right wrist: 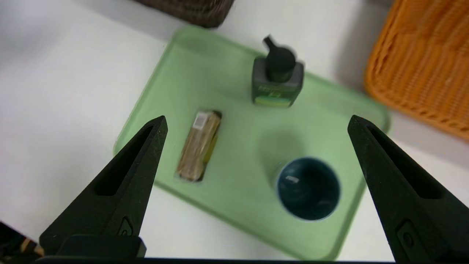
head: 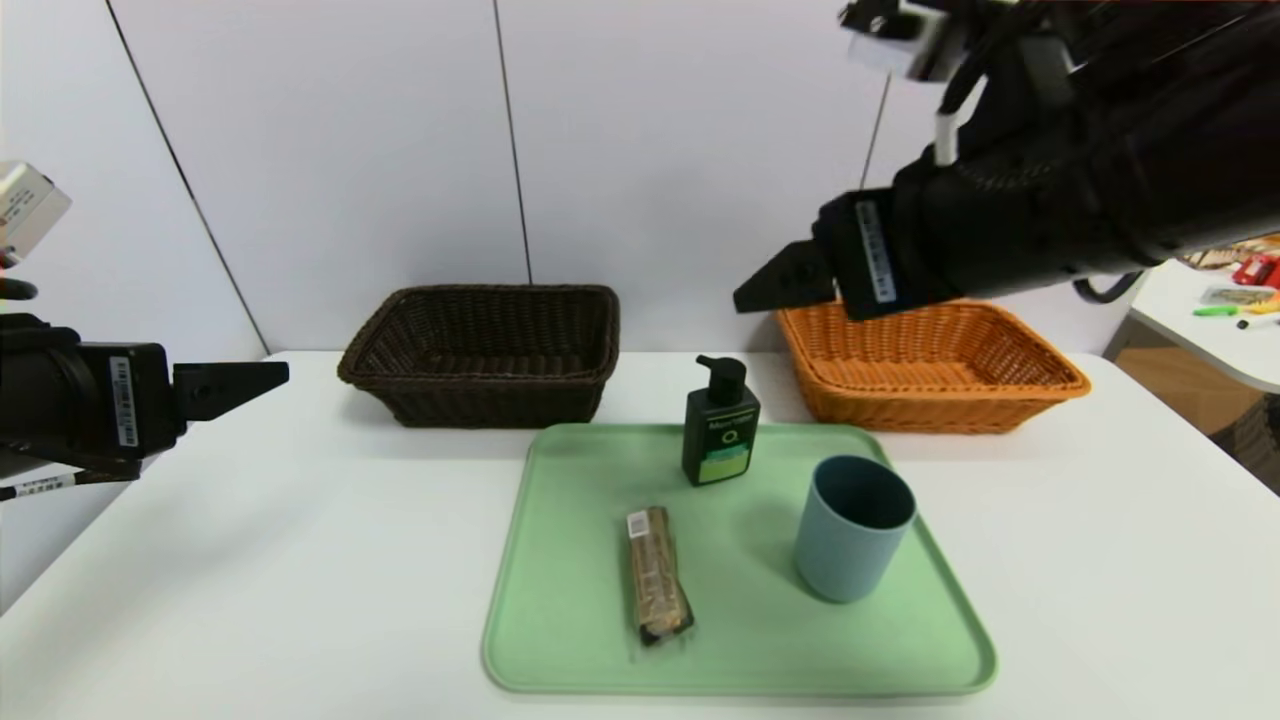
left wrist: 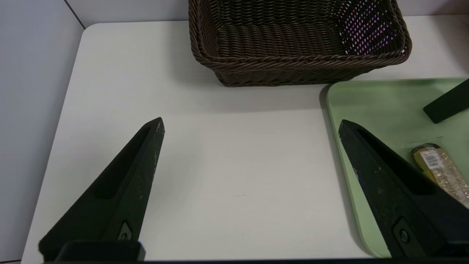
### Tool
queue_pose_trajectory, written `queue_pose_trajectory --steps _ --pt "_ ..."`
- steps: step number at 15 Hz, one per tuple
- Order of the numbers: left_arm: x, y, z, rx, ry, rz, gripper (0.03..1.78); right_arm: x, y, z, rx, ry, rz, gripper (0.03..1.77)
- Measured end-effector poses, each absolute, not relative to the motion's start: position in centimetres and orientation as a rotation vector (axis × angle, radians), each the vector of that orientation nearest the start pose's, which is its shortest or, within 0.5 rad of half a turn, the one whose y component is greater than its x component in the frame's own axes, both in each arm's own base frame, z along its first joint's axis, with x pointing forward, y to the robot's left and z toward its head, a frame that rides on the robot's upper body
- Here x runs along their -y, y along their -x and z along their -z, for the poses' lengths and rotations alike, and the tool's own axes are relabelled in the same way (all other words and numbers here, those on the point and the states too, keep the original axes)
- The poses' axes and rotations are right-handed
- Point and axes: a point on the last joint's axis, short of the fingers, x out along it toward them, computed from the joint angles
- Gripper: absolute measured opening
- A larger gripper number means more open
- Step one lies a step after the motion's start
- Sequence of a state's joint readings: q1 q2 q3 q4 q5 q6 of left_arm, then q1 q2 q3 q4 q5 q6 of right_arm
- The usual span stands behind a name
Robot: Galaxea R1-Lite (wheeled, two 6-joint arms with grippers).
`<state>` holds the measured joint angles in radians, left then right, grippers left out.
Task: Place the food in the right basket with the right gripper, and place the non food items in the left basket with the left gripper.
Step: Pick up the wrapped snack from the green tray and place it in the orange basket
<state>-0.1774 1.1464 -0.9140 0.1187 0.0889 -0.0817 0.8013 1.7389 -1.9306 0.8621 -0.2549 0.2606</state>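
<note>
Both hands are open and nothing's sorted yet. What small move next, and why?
Probably lower the right hand toward the snack bar on the tray: it hangs open above the tray, and the orange basket holds nothing that shows.

Little can be read. The black pump bottle (head: pixel 720 425), standing below and ahead of the right hand (head: pixel 760 290), carries a green label with pale lettering and a ring-shaped mark beneath it; the words are too small to make out. The snack bar (head: pixel 657 572), nearer than the bottle, has a small white barcode sticker at its far end, its digits unreadable. White barcode strips run along the housings of the right hand and the left hand (head: pixel 270 378), also illegible.
</note>
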Motion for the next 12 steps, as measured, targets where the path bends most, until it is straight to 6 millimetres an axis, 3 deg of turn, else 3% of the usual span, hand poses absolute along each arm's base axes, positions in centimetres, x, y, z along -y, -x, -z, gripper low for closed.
queue_pose_trajectory --steps 7,12 --pt "2.7 -16.3 -26.6 -0.381 0.042 0.063 1.69 -25.1 -19.5 -29.4 -0.893 0.088 -0.417 1.70" --pt "2.9 -17.3 -26.0 -0.425 0.022 0.009 1.69 -27.2 -20.5 -26.0 -1.019 0.136 -0.366 1.70"
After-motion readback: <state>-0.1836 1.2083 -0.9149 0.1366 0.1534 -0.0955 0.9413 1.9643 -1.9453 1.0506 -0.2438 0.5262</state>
